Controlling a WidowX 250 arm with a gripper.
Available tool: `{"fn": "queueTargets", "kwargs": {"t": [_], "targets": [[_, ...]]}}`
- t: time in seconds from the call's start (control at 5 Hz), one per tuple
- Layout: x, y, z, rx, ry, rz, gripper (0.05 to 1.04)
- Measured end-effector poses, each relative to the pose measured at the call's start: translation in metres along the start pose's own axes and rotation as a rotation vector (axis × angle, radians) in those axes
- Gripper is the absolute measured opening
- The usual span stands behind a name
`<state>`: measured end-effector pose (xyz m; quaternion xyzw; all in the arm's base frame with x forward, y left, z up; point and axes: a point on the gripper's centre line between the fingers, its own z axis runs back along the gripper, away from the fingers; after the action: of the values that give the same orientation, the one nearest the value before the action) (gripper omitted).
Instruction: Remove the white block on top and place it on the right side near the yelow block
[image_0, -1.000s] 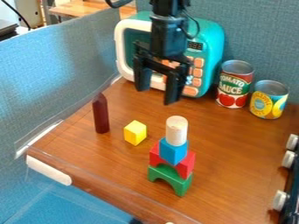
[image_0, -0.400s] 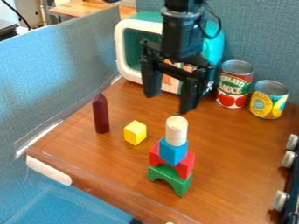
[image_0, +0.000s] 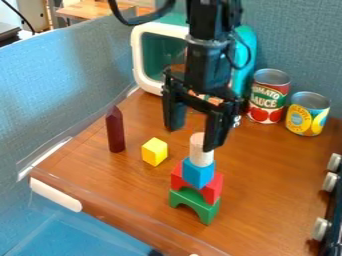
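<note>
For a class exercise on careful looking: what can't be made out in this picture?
All in the camera view:
Toy microwave: most buttons, hidden by the arm.
White block: right side, partly behind one of the fingers; contact unclear.
Black unit with knobs: cut off by the right edge.

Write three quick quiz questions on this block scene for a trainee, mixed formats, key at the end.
1. Which piece sits directly under the white block?
a) yellow cube
b) blue cube
c) maroon pillar

2. True or false: the gripper is open.

3. Fill in: directly under the red block is the ____.

Key: 1. b; 2. true; 3. green arch.
</note>
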<state>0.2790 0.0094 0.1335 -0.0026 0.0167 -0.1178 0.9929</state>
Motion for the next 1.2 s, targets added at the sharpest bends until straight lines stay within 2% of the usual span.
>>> {"fn": "queueTargets", "kwargs": {"t": [0.4,0.6,0.8,1.0,1.2], "targets": [[0.0032,0.0002,-0.0119,-0.008,0.022,-0.004,1.0],[0.0041,0.0004,-0.0134,-0.006,0.016,0.002,0.948],[0.0055,0.0001,-0.018,-0.011,0.018,-0.003,0.659],[0.0059,-0.0003,-0.018,-0.013,0.015,-0.01,0.51],[0.006,-0.0005,-0.018,-0.018,0.014,-0.008,0.51]]}}
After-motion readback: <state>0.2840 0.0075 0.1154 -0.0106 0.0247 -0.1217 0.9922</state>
